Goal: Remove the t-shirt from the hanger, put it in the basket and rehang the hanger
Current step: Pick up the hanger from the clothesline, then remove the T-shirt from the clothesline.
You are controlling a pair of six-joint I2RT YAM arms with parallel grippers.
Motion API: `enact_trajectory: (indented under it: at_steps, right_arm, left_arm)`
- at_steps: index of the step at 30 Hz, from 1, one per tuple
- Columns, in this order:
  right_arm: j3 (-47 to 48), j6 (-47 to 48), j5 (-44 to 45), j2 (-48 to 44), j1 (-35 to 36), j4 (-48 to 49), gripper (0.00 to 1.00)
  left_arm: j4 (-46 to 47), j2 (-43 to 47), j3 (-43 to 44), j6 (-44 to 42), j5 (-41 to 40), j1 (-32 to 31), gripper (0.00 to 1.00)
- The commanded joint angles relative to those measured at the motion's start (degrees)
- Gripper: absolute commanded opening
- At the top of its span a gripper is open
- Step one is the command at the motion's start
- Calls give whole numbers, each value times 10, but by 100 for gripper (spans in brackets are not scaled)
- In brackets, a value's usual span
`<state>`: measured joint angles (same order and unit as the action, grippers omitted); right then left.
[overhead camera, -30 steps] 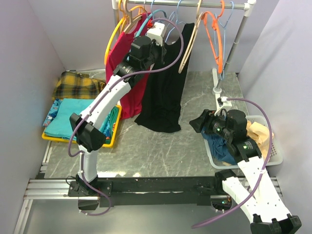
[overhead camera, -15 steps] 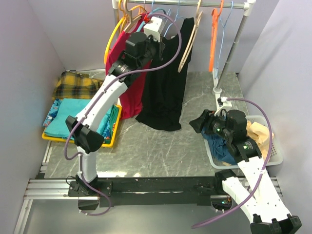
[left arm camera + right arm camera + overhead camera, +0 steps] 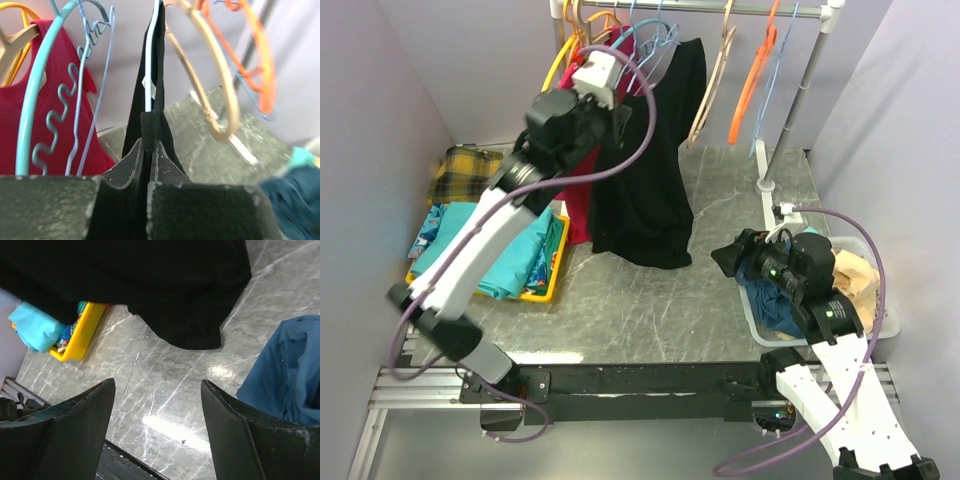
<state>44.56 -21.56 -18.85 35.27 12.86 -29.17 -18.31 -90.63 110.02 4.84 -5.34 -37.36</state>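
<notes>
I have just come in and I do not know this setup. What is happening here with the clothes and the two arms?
The left gripper is up at the rail, its jaws shut on an edge of the black t-shirt, which still hangs on its hanger. The right gripper hovers low over the table with its jaws open, holding nothing, beside the blue cloth. The shirt is not off yet.

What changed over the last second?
The left gripper, shut on the black t-shirt, swung left, dragging the shirt across the red top. The orange hanger swung to a new angle. The right gripper stayed open, low on the right. Nothing was let go.
</notes>
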Motion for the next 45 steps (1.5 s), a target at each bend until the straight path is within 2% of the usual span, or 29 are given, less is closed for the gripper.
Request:
enact_trajectory:
  at_steps: [1,4,5,8,12,15,18,19,22,25,27,29,33,39,42,44,45]
  right_arm:
    - [16,9,15,-27,-2,-10,77]
    - [18,12,6,-40,-2,-14,78]
    - [20,19,1,-44,-2,-17,78]
    - [34,47,-37,-53,-1,-33,77]
    - [84,86,-77,-48,-2,-75,78]
    - [129,99,-94,-48,-2,-98,78]
    - [166,113,-133,-62,-2,-106,78]
    - [174,119,-151,-70,-1,-105,78]
    - [212,140,-213,-71,-2,-98,79]
    - [255,168,-262,-44,-2,-127,80]
    - [258,185,-273,-37,-2,-134,80]
    - [245,187,-276,-39,-2,-119,80]
    - [198,177,-318,-35,-1,-68,80]
    - [168,173,-226,-28,44,-42,78]
    - [177,176,-112,8,138,-52,75]
    - [173,176,-24,34,229,-41,75]
    - [171,177,-10,40,254,-22,75]
  left_arm:
    - [54,127,-71,-19,-15,-38,1]
    - [14,202,-124,-5,-18,-54,1]
    - [-34,221,-129,9,-13,-56,1]
    - [-106,305,-159,31,5,-57,1]
    - [-203,393,-171,38,46,-57,1]
    - [-249,454,-225,46,42,-56,1]
    - [-248,529,-332,63,48,-56,1]
    - [-249,545,-376,68,73,-57,1]
    - [-271,592,-424,72,117,-56,1]
    - [-280,629,-466,50,147,-56,1]
    - [-284,649,-480,32,203,-56,1]
    - [-278,660,-495,16,254,-56,1]
    - [-264,675,-498,-7,303,-57,1]
    - [-238,637,-519,-23,358,-57,1]
    - [-209,617,-534,-19,365,-56,1]
    - [-188,609,-538,-16,379,-56,1]
    - [-180,602,-540,-14,385,-56,1]
